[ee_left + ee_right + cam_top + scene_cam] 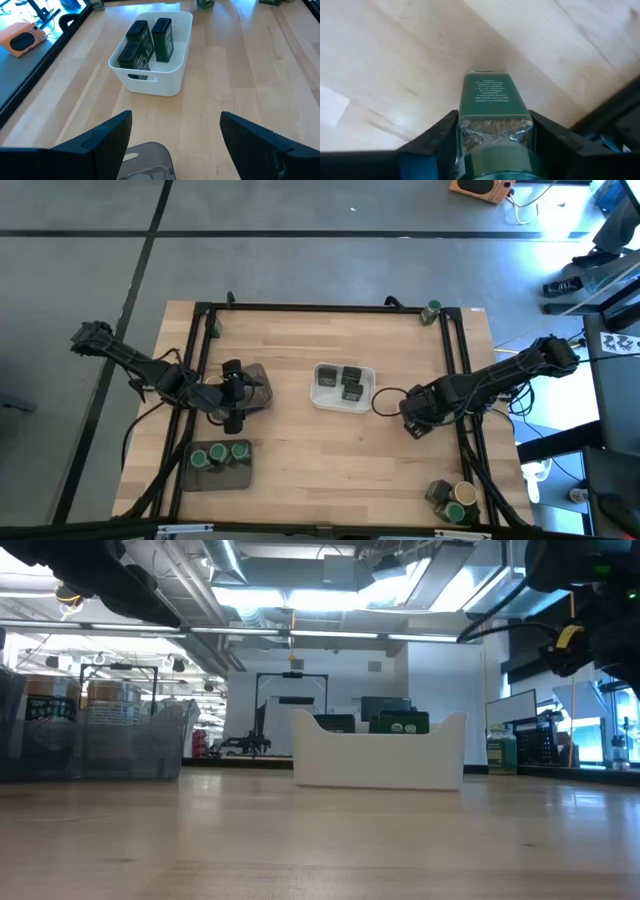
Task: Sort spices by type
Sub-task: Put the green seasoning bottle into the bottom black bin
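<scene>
On the wooden table [300, 440], the right pincer [412, 420] sits right of the white rectangular tray [343, 386], near the table's right rail, and it is clenched on a green squarish spice tin [492, 107]: the right wrist view shows both dark fingers [432, 137] pressed against the tin's sides, with a printed green label on its upper part, a clear window of flaky contents below it, and bare table behind. The white tray stands near the middle of the table and holds three more dark squarish tins [145, 42], upright and close together, seen clearly in the left wrist view. The left pincer [234, 392] rests left of the tray, over a dark grey flat tray [250, 388], its fingers [100, 142] spread wide with nothing between them. Nearer the front left edge, a second dark grey flat tray [219, 477] carries three round green-lidded jars [219, 454] in a tight cluster. At the front right corner a few more containers are grouped, among them a round tan-topped jar [455, 513] touching its neighbours. One green-lidded jar [432, 310] stands alone at the far right corner of the table frame. In the low view the white tray [380, 755] shows with tin tops peeking above its rim.
</scene>
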Tool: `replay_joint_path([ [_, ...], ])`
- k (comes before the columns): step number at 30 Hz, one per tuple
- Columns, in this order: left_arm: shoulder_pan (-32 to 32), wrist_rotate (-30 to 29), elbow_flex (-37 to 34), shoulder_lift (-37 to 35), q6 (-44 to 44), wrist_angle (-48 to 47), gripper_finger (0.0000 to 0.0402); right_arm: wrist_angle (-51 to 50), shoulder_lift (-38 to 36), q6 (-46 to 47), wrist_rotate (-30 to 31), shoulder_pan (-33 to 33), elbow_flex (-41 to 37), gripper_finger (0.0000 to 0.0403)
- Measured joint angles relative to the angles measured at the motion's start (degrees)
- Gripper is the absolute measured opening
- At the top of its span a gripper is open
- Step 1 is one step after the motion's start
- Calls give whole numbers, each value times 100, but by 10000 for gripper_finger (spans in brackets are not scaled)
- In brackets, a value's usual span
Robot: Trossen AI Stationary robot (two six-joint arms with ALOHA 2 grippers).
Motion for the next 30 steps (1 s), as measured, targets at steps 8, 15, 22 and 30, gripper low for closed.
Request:
replay_joint_path([
  [8,-3,0,2,0,-203,7,301,770,4,-580,120,0,79,199],
  [15,-7,0,2,0,-395,32,301,2348,92,-1424,807,-4,396,202],
  [22,-7,2,2,0,-585,37,301,2720,942,-2370,1076,0,1124,200],
  [30,-66,0,2,153,-605,91,301,2506,2562,-4028,1411,-1,3025,200],
])
